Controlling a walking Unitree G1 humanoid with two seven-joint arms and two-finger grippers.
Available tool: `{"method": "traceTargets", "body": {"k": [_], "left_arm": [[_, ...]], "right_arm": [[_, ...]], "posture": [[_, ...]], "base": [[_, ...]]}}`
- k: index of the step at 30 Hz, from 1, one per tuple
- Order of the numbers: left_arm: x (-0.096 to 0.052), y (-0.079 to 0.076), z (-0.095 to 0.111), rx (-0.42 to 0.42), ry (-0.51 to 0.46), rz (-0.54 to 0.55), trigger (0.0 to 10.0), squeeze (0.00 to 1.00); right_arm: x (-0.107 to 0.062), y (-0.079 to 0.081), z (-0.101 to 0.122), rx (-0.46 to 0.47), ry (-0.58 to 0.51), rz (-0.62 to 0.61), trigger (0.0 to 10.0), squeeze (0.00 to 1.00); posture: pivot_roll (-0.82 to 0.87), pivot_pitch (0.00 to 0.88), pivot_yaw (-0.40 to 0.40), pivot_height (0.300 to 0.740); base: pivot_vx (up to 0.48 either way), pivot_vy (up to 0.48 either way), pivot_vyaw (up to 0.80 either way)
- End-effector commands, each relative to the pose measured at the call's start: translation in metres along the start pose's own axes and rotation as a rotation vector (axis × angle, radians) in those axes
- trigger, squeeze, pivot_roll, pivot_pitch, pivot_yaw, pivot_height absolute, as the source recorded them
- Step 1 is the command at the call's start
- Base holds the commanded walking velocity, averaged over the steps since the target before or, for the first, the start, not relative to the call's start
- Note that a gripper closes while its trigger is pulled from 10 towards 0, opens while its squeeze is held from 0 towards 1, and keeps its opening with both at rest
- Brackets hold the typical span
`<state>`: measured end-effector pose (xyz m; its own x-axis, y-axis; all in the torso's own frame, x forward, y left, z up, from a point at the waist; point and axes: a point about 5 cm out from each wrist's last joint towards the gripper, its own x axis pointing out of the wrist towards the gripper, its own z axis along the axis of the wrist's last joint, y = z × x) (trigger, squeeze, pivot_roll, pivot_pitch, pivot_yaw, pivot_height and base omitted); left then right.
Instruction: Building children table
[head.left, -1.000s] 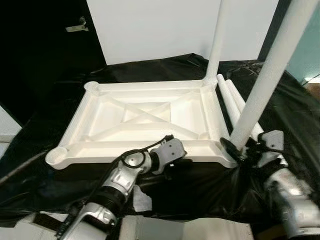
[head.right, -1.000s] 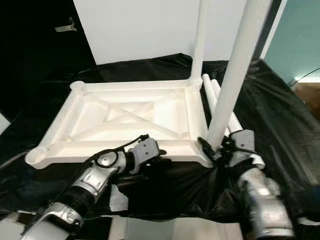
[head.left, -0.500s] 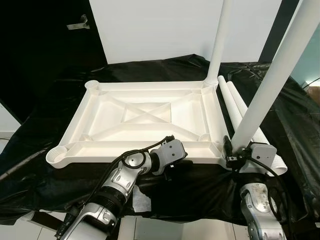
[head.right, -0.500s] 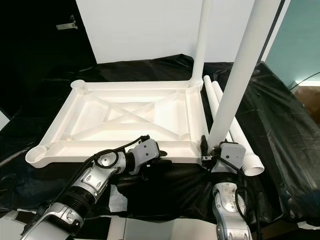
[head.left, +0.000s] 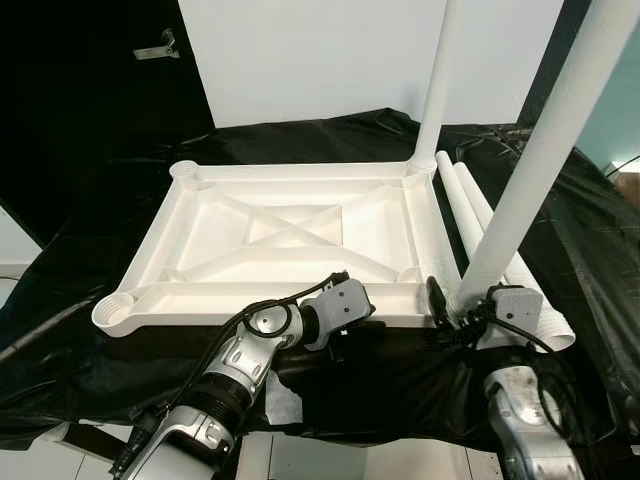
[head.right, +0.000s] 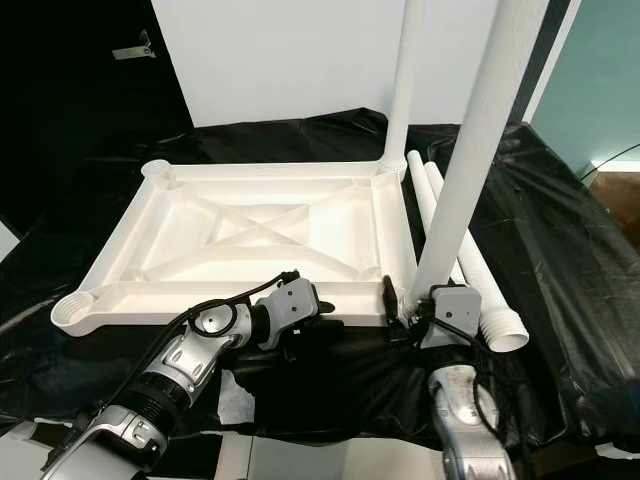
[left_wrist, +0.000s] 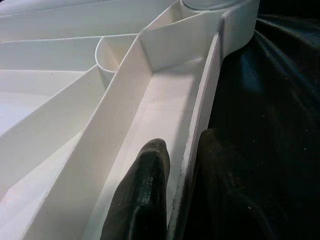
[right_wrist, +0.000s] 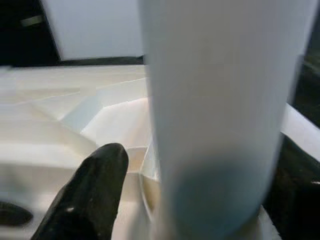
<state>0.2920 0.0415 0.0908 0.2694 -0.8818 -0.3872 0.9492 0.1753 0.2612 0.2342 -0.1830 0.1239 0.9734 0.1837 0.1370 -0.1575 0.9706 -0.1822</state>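
tabletop: smooth white plastic, matt
legs: same white plastic
cover: glossy black sheeting, wrinkled

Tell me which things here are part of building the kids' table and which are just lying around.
Part of the job:
- upturned white tabletop, left pincer clamped on its near rim
- leg between right pincer's open fingers
- fitted far leg
- spare legs

Lying about:
- black cloth
- door handle

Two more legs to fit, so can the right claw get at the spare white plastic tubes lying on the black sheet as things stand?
Probably not yet: the right claw is open around the upright white tube at the upside-down white tabletop's near corner. The spare tubes lie just beside it, unobstructed.
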Motion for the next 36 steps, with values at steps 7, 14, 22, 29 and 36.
{"method": "traceTargets", "body": {"k": [7, 14, 22, 29, 36], "left_arm": [[0.004, -0.023, -0.030, -0.115, 0.092, -0.039, 10.0, 0.00], [0.007, -0.024, -0.028, -0.108, 0.089, -0.046, 10.0, 0.00], [0.005, -0.022, -0.028, -0.109, 0.093, -0.030, 10.0, 0.00], [0.003, -0.021, -0.030, -0.111, 0.097, -0.022, 10.0, 0.00], [0.004, -0.021, -0.029, -0.111, 0.096, -0.022, 10.0, 0.00]], "right_arm": [[-0.006, -0.019, 0.002, -0.021, 0.026, 0.137, 10.0, 0.00], [0.003, -0.024, 0.006, -0.014, 0.041, 0.294, 10.0, 0.00], [0.006, -0.020, 0.003, 0.066, 0.097, 0.472, 0.0, 0.00], [0.016, -0.037, 0.005, 0.172, 0.096, 0.392, 0.0, 0.00], [0.012, -0.036, 0.003, 0.225, 0.105, 0.382, 0.0, 0.00]], "posture": [[-0.11, 0.045, 0.005, 0.740], [-0.10, 0.047, 0.005, 0.740], [-0.09, 0.041, 0.001, 0.740], [-0.08, 0.038, 0.003, 0.740], [-0.08, 0.039, 0.003, 0.740]], "base": [[0.000, 0.000, 0.00], [0.000, 0.000, 0.00], [0.000, 0.000, 0.00], [0.000, 0.000, 0.00], [0.000, 0.000, 0.00]]}}
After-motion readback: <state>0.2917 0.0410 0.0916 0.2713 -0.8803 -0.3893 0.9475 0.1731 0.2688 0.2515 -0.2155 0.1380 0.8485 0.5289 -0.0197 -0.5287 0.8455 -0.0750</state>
